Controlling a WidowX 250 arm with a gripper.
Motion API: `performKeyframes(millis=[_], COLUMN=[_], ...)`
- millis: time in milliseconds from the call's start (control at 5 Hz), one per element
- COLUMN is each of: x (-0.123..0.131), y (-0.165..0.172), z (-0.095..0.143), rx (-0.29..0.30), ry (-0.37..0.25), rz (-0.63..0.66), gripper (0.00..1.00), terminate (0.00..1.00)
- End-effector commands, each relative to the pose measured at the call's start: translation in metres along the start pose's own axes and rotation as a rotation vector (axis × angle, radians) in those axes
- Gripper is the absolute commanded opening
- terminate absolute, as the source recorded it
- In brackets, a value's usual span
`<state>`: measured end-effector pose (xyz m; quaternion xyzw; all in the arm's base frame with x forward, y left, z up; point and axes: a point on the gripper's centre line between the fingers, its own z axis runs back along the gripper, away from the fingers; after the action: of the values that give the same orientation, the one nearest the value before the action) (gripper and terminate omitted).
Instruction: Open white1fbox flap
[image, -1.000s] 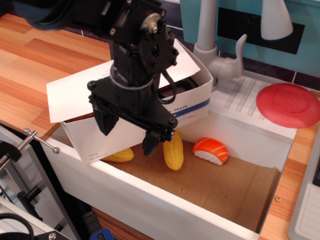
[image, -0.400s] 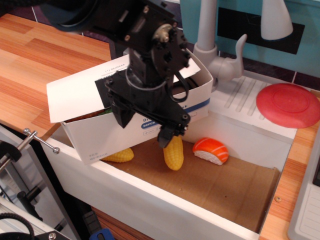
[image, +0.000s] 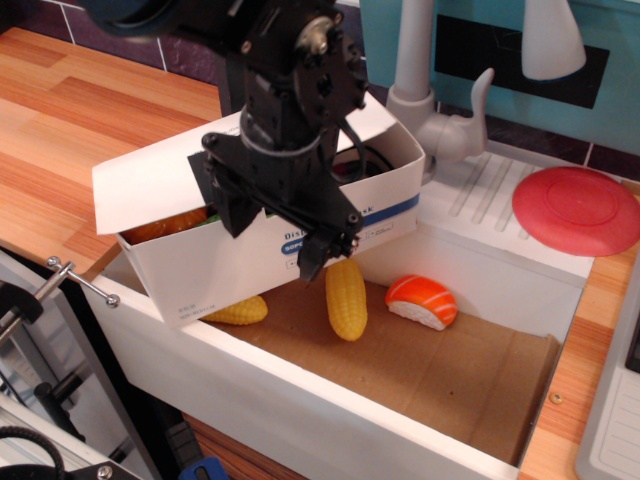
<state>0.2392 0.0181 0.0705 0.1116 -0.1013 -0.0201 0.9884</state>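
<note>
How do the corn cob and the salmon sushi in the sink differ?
The corn is yellow, long and cob-shaped; the sushi is orange with white stripes on a white base, shorter and rounded. The corn runs front to back, with its upper end near the gripper; the sushi lies crosswise, to the right of it. Both rest on the brown cardboard lining the sink, apart from each other.

The box (image: 230, 265) and its flap (image: 150, 185) are matt white cardboard. The fingers (image: 232, 210) look like matt black plastic. The desk (image: 70, 130) is smooth striped wood. Brown cardboard (image: 450, 370) lines the sink; the corn (image: 346, 298) looks like glossy plastic.
</note>
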Motion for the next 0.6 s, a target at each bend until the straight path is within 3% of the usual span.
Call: performKeyframes(millis=[0, 400], x=[0.030, 0.060], y=[0.032, 0.069], z=[0.027, 0.048], rx=[0.103, 0.209], ry=[-0.060, -0.080], rz=[-0.074, -0.183], gripper=[1.00, 1.00], terminate=[0.00, 0.00])
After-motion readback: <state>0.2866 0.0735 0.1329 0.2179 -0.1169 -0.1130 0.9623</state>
